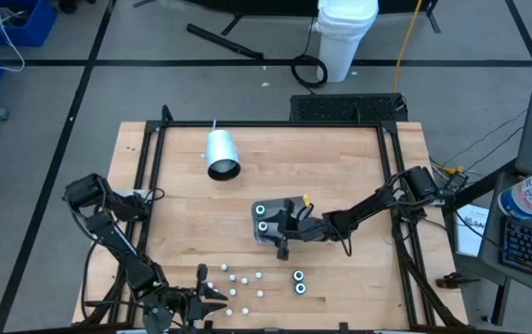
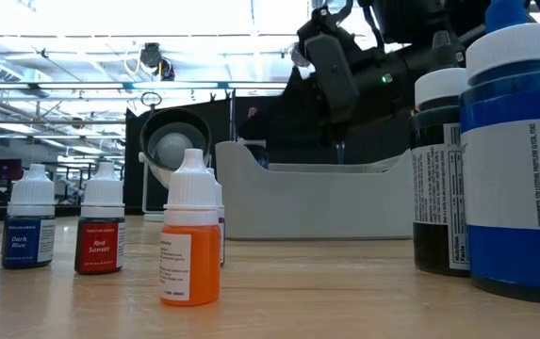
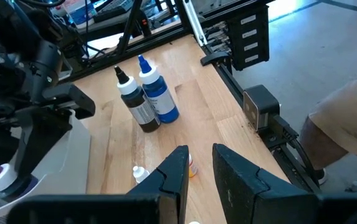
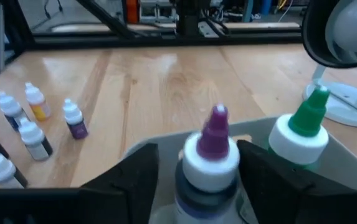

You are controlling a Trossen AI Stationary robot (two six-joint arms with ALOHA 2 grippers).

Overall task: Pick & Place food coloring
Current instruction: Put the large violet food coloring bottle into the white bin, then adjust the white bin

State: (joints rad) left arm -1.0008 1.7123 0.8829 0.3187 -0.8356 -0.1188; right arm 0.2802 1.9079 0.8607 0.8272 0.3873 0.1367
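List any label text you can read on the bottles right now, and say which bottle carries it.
"Dark Blue": small blue bottle, low view.
"Red Sunset": small red bottle, low view.
Orange bottle: print too small to read.
Large blue bottle and large dark bottle: fine print, unreadable.
Other views: nothing legible.

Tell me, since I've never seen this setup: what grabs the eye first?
The right gripper hangs over the grey tray mid-table, jaws spread either side of a purple-tipped bottle standing beside a green-tipped bottle. Tiny white-capped bottles dot the table's near edge, where the left gripper waits.
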